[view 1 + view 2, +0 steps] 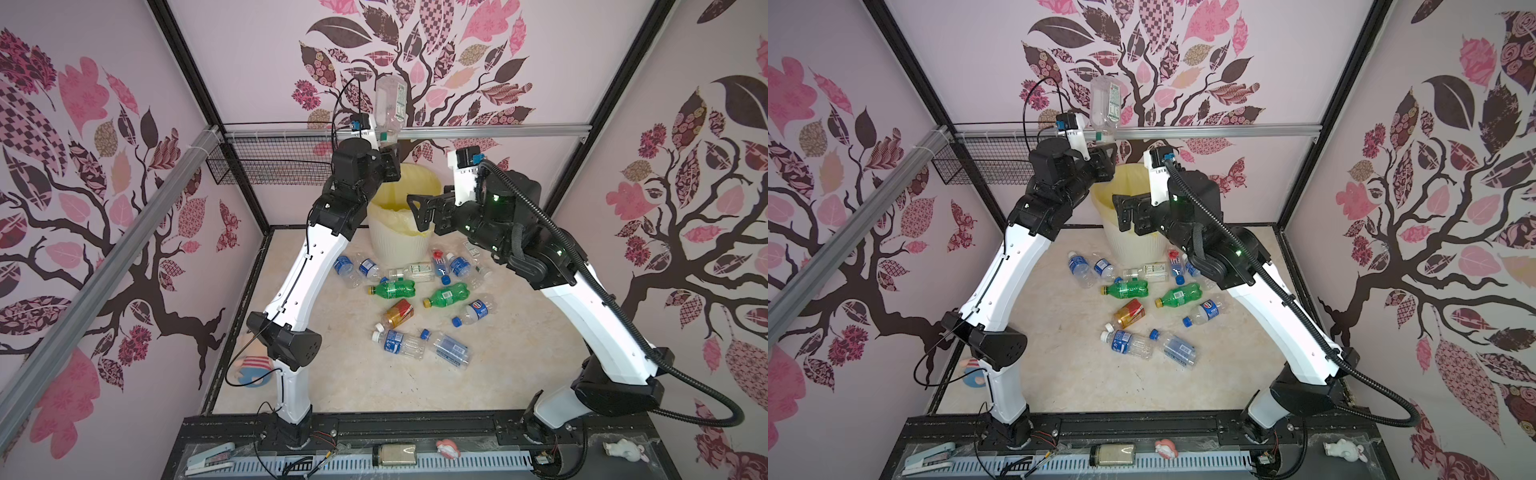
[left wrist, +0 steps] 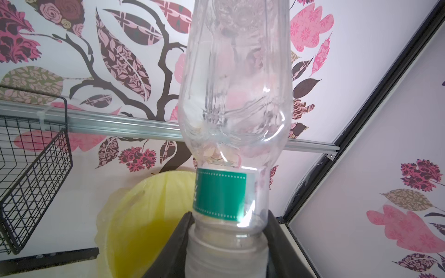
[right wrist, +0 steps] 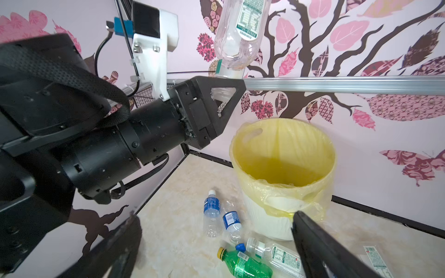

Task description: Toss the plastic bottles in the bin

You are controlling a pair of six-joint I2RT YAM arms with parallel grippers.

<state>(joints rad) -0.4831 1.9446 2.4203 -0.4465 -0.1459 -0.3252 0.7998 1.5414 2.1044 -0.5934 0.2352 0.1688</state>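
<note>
Nearest, on the black front rail (image 1: 415, 428), lie a stapler (image 1: 210, 457) and a jar (image 1: 394, 454). Beyond it, loose plastic bottles (image 1: 449, 349) are scattered on the pale floor (image 1: 519, 353): 2 green bottles (image 1: 392, 289), an amber bottle (image 1: 398, 313) with a red label, and several clear ones with blue labels. Behind them stands the bin (image 1: 399, 245), cream and ribbed, lined with a yellow bag (image 1: 415, 187). The right gripper (image 1: 417, 212) hangs near its front rim, jaws spread wide and empty. The left gripper (image 1: 388, 156), raised higher than the rim near the bin's left side, is clamped narrowly on the neck of a clear bottle (image 1: 390, 104) held cap-end down. A black wire basket (image 1: 266, 166) hangs from the back rail (image 1: 498, 132).
</note>
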